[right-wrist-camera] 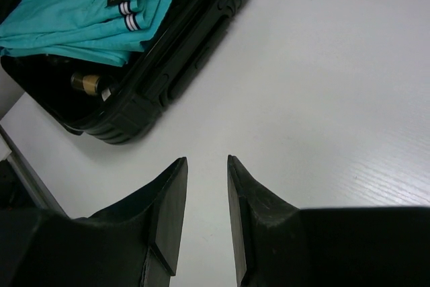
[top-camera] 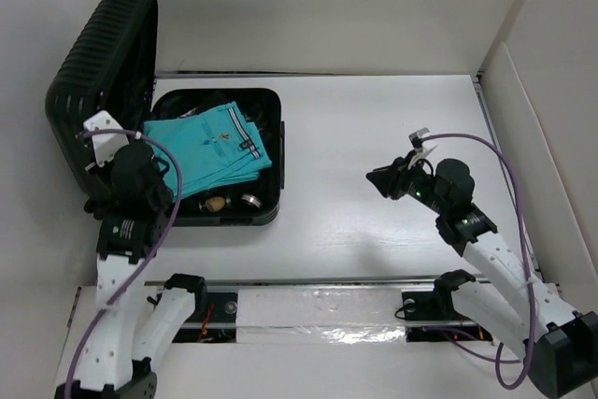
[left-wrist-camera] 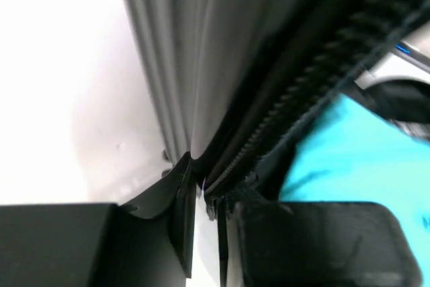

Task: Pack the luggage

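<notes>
The luggage (top-camera: 103, 72) lies open at the far left, its ribbed lid standing upright and its tray flat on the table. A folded teal cloth (top-camera: 210, 147) fills the tray. My left gripper (top-camera: 120, 149) is at the near edge of the raised lid. In the left wrist view its jaws are almost together, pinching the luggage's zip rim (left-wrist-camera: 269, 126) at the tips, with the teal cloth (left-wrist-camera: 349, 152) just to the right. My right gripper (top-camera: 378, 179) hovers over bare table right of the luggage (right-wrist-camera: 181, 65), its jaws (right-wrist-camera: 206, 159) partly open with nothing between them.
Small items lie in the tray's near end beside the cloth, among them a brass-coloured round piece (top-camera: 217, 203) (right-wrist-camera: 87, 83). White walls enclose the table on three sides. A metal rail (top-camera: 318, 310) runs along the near edge between the arm bases.
</notes>
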